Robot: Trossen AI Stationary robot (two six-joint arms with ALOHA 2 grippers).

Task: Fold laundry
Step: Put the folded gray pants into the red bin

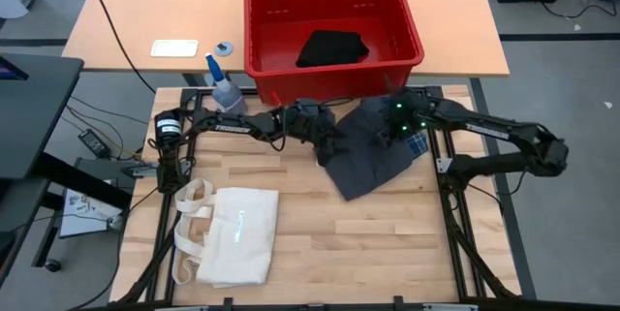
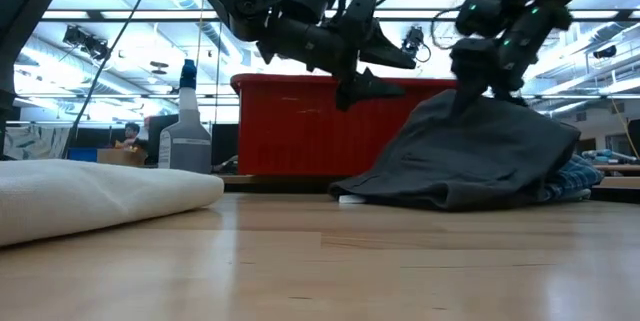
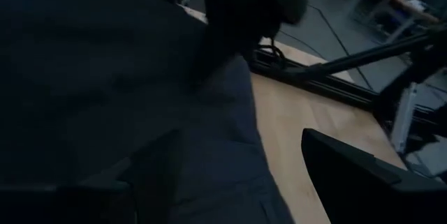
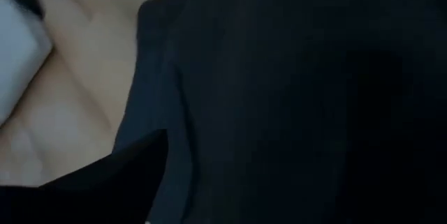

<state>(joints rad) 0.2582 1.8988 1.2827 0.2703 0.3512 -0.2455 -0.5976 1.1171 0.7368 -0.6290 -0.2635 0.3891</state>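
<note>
The laundry lay in two places: a grey garment (image 1: 373,161) heaped on the wooden desk (image 1: 320,253) toward its far right corner, over a plaid garment (image 1: 418,144) whose edge showed at the heap's right side, and a black garment (image 1: 332,48) lying inside the red basket (image 1: 266,30) beyond the desk's far edge.

Nearest, at the desk's front left, a cream tote bag (image 1: 232,235) lay flat with its handles toward the left edge. Farther back, the left gripper (image 1: 329,146) hung above the left border of the grey heap; the low view showed its fingers (image 2: 365,86) spread and clear of the cloth, gripping nothing. The right gripper (image 1: 395,135) sat on the heap's far side. In the low view it (image 2: 470,86) met the peak of the raised grey cloth, but I could not tell whether its fingers were clamped on it. The right wrist view held mostly dark cloth and a strip of wood.

A spray bottle (image 1: 224,86) stood at the far left corner of the desk, just beside the basket. The basket rested on a lighter table (image 1: 145,11), where a white card (image 1: 174,48) and a tape roll (image 1: 225,48) also lay.

The low view showed the room: ceiling lights, and a person (image 2: 128,137) seated far off at the left.
</note>
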